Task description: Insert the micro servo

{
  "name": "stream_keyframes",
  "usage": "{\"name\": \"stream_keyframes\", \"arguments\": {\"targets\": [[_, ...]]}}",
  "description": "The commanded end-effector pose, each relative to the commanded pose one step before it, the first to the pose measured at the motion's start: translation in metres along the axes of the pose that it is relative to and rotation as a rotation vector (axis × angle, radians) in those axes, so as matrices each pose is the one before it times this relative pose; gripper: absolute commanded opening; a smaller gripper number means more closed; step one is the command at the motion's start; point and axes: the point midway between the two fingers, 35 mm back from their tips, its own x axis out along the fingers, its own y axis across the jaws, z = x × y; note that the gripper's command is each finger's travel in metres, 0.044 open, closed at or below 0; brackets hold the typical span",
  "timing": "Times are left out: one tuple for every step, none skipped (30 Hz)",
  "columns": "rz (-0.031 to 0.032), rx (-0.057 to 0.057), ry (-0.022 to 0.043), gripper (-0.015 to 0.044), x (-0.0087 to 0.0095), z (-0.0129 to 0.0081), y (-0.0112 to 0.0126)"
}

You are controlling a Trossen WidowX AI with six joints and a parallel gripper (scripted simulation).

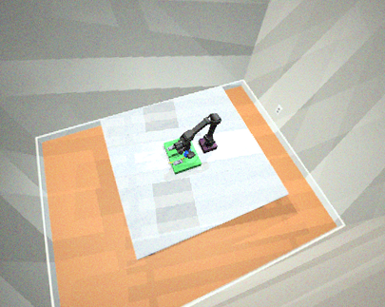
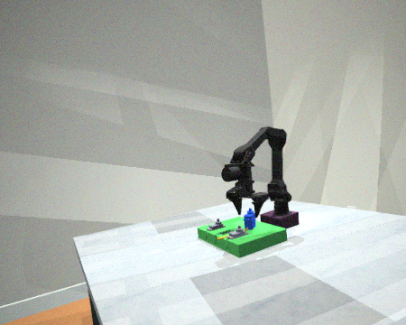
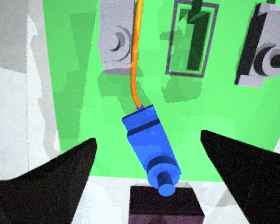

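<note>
Blue servo (image 3: 150, 150) stands upright on green deck (image 3: 75, 75) between wide-open gripper (image 3: 150, 165) fingers.

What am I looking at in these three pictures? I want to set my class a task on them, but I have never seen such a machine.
It is a dark jointed robot arm on a purple base, ending in a two-fingered gripper. One picture looks down from high above, one from the side, one from a camera on the wrist. On the pale table lies a green deck carrying grey servos and a marked empty pocket. A blue servo with an orange cable stands on the deck outside the pocket. The gripper is open and holds nothing.
</note>
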Motion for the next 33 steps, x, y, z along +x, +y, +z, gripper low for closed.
{"name": "stream_keyframes", "arguments": {"targets": [[-0.00153, -0.0062, 0.01244, 0.0414, 0.00657, -0.00230, -0.00038], [0.00000, 0.0000, 0.00000, 0.0388, 0.00000, 0.00000, 0.00000], [0.00000, 0.0000, 0.00000, 0.0361, 0.00000, 0.00000, 0.00000], [0.00000, 0.0000, 0.00000, 0.0335, 0.00000, 0.00000, 0.00000], [0.00000, 0.0000, 0.00000, 0.0309, 0.00000, 0.00000, 0.00000], [0.00000, 0.0000, 0.00000, 0.0282, 0.00000, 0.00000, 0.00000], [0.00000, 0.0000, 0.00000, 0.0256, 0.00000, 0.00000, 0.00000], [0.00000, 0.0000, 0.00000, 0.0230, 0.00000, 0.00000, 0.00000], [0.00000, 0.0000, 0.00000, 0.0204, 0.00000, 0.00000, 0.00000], [0.00000, 0.0000, 0.00000, 0.0177, 0.00000, 0.00000, 0.00000], [0.00000, 0.0000, 0.00000, 0.0151, 0.00000, 0.00000, 0.00000], [0.00000, 0.0000, 0.00000, 0.0145, 0.00000, 0.00000, 0.00000], [0.00000, 0.0000, 0.00000, 0.0138, 0.00000, 0.00000, 0.00000], [0.00000, 0.0000, 0.00000, 0.0131, 0.00000, 0.00000, 0.00000], [0.00000, 0.0000, 0.00000, 0.0125, 0.00000, 0.00000, 0.00000], [0.00000, 0.0000, 0.00000, 0.0118, 0.00000, 0.00000, 0.00000], [0.00000, 0.0000, 0.00000, 0.0111, 0.00000, 0.00000, 0.00000], [0.00000, 0.0000, 0.00000, 0.0085, -0.00080, 0.00003, -0.00001], [0.00000, 0.0000, -0.00001, 0.0059, -0.00167, 0.00006, -0.00002], [0.00000, 0.0000, -0.00001, 0.0032, -0.00224, 0.00006, -0.00003], [0.00000, 0.0000, -0.00002, 0.0006, -0.00293, 0.00005, -0.00004], [0.00000, 0.0000, 0.00000, 0.0000, -0.00368, -0.00016, -0.00003], [0.00000, 0.0000, 0.00005, 0.0000, -0.00433, -0.00075, -0.00001], [0.00000, 0.0000, 0.00012, 0.0000, -0.00493, -0.00174, -0.00001], [0.00000, 0.0000, 0.00016, 0.0000, -0.00399, -0.00219, -0.00002], [0.00000, 0.0000, 0.00016, 0.0000, -0.00298, -0.00226, -0.00003], [0.00000, 0.0000, 0.00011, 0.0000, -0.00137, -0.00145, -0.00003], [0.00000, 0.0000, 0.00009, 0.0000, -0.00080, -0.00127, -0.00004], [0.00000, 0.0000, 0.00005, 0.0000, -0.00022, -0.00064, -0.00004], [0.00000, 0.0000, 0.00003, 0.0000, -0.00005, -0.00042, -0.00004], [0.00000, 0.0000, 0.00003, 0.0000, -0.00002, -0.00044, -0.00004], [0.00000, 0.0000, 0.00004, 0.0000, 0.00000, -0.00058, -0.00004], [0.00000, 0.0000, 0.00005, 0.0000, 0.00000, -0.00067, -0.00004]]}}
